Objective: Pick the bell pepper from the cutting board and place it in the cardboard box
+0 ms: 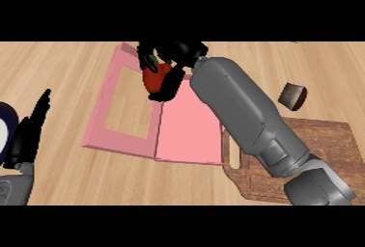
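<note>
A pale wooden bench [71,183] fills the view. The red bell pepper [155,79] sits in the right hand [170,58], fingers curled round it, above the far part of the pink cardboard box [125,108]. The cutting board [335,144] lies near right, a small brown object [293,95] beyond it. The left hand [28,132] rests open at the left edge.

Pale, smooth wood-grain table [71,183]; darker, grainy wooden cutting board [328,144]; matt pink cardboard box [187,130]; glossy red bell pepper [152,79].

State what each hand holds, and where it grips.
Right hand curls round the red bell pepper, gripping its upper part near the stem. Left hand holds nothing.
</note>
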Tool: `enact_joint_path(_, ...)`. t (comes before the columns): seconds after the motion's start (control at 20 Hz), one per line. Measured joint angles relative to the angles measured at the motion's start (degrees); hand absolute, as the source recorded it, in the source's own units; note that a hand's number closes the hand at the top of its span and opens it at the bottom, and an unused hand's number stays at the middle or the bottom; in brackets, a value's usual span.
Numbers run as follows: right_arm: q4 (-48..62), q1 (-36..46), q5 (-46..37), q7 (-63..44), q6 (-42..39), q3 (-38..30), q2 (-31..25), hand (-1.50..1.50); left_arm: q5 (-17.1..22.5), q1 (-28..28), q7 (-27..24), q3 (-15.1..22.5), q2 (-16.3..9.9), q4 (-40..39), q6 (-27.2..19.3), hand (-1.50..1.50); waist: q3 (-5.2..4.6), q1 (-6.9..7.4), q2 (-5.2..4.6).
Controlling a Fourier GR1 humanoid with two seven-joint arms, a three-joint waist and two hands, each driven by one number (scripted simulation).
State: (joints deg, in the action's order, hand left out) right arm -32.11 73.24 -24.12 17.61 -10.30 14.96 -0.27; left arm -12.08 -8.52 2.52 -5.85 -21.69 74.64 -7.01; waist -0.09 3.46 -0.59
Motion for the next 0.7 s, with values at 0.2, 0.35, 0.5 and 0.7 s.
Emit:
enact_joint_path(0.2,3.0,0.0,6.0,-3.5,0.2,4.6,0.2,-1.5,0.0,-1.6,0.3,0.2,0.0,-0.4,0.8,0.0,-0.01,1.0,-0.2)
enact_joint_path(0.35,4.0,-0.7,10.0,-3.5,1.5,8.0,0.2,-1.5,-0.3,-2.3,1.2,0.5,0.5,-0.1,0.8,0.0,0.0,1.37,-0.3)
enact_joint_path(0.5,3.5,-1.4,14.0,-2.3,2.8,10.1,0.3,-1.5,-0.5,-2.7,1.7,0.5,0.6,-0.1,0.8,0.0,0.02,1.25,-0.3)
enact_joint_path(0.7,2.1,-2.0,19.6,0.1,5.9,10.6,0.3,-1.5,-0.5,-3.1,1.2,-0.1,0.1,-0.9,1.2,0.0,0.03,1.06,-0.33)
